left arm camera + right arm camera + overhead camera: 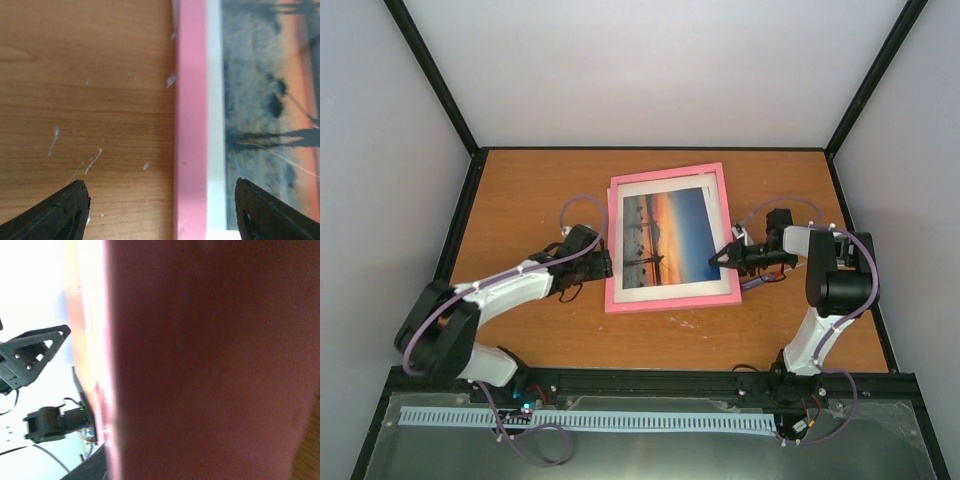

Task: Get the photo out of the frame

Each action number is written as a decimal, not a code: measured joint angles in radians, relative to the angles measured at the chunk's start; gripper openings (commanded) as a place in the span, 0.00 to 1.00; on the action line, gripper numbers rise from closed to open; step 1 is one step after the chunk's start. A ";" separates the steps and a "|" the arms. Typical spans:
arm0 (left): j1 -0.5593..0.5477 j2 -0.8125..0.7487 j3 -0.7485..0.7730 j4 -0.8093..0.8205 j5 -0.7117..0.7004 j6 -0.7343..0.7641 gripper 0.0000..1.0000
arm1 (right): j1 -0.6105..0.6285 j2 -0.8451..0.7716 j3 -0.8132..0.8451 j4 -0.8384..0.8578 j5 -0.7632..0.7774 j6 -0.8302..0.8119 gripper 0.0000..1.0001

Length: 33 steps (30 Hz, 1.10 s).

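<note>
One brown counter (520, 200) carries one pink frame (670, 297) at centre of the overhead picture, with one sunset photo (665, 235) lying inside it. Two tools flank it. The left tool (162, 200), spread wide, straddles the frame's left rail. The right tool (725, 258) meets the right rail, but I cannot tell its spread because blurred pink blocks its wrist view. Both are about equally near.

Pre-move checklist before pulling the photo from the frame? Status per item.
1. Grip ready: ok, left hand open, straddling the left edge of the frame.
2. Second hold: cannot tell, right hand at the frame's right edge, opening unclear.
3. Removal done: not ok, the photo lies face up inside the frame.
4. Right wrist view usable: not ok, mostly blur.
5. Frame flat on the table: cannot tell.
</note>
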 measured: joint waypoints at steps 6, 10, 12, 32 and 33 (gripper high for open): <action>0.003 0.205 0.047 0.028 0.010 -0.019 0.67 | 0.006 -0.015 -0.041 -0.005 0.124 -0.019 0.29; 0.006 0.274 0.108 0.058 0.009 -0.020 0.60 | 0.007 -0.019 -0.046 -0.003 0.150 -0.034 0.34; 0.006 0.310 0.135 0.068 0.009 -0.018 0.56 | 0.007 -0.019 -0.046 -0.004 0.162 -0.046 0.38; 0.008 0.407 0.183 0.111 0.019 0.027 0.24 | -0.010 -0.281 -0.041 -0.030 0.396 -0.119 0.55; 0.008 0.407 0.182 0.114 0.019 0.027 0.24 | -0.021 -0.284 -0.037 -0.030 0.396 -0.124 0.55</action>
